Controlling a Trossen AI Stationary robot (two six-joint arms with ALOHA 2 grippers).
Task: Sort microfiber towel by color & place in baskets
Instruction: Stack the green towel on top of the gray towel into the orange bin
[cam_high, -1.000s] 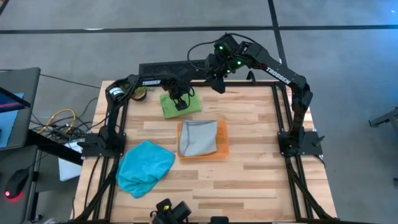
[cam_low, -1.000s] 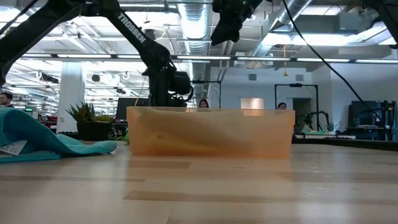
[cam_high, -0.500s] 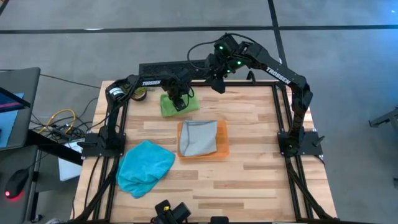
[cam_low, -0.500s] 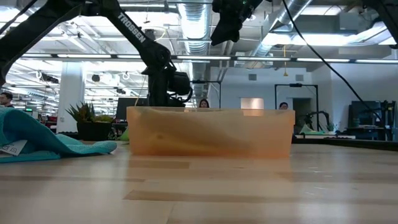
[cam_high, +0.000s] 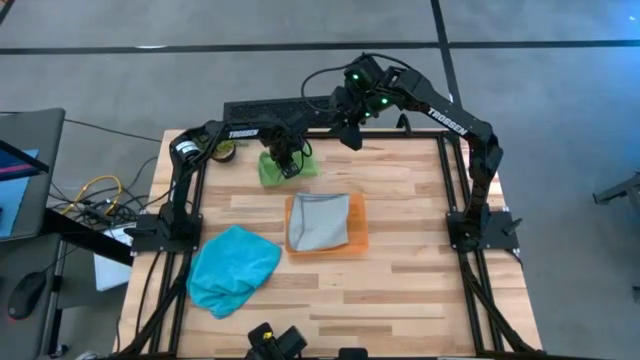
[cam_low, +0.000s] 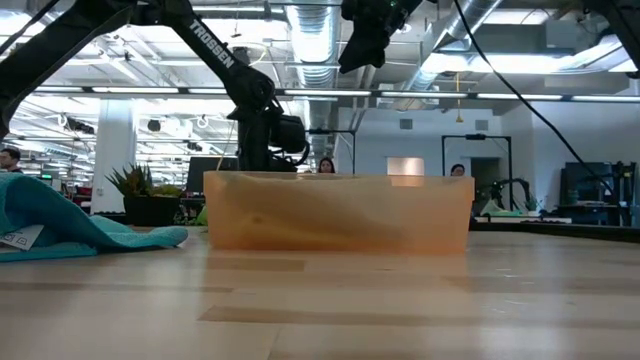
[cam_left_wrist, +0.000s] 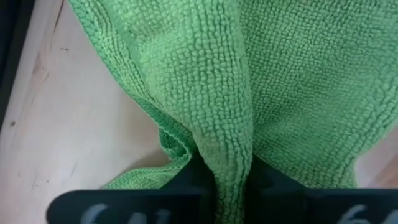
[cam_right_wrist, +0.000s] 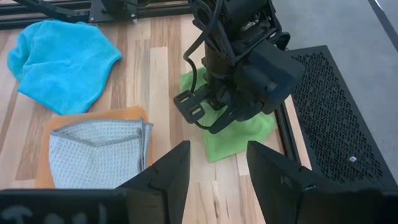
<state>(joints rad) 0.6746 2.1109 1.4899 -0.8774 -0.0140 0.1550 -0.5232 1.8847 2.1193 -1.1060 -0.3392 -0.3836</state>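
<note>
1. Green towel (cam_left_wrist: 249, 81) is pinched in a raised fold between the left gripper's (cam_high: 287, 160) fingers (cam_left_wrist: 186, 180), at the desk's (cam_high: 420, 260) far edge
2. Orange tray (cam_high: 358, 238) sits mid-desk just nearer, holding a grey towel (cam_high: 320, 220)
3. Blue towel (cam_high: 232, 268) lies crumpled at the near left
4. Right gripper (cam_high: 350, 135) hangs above the far edge, fingers (cam_right_wrist: 273, 168) apart, holding nothing
</note>
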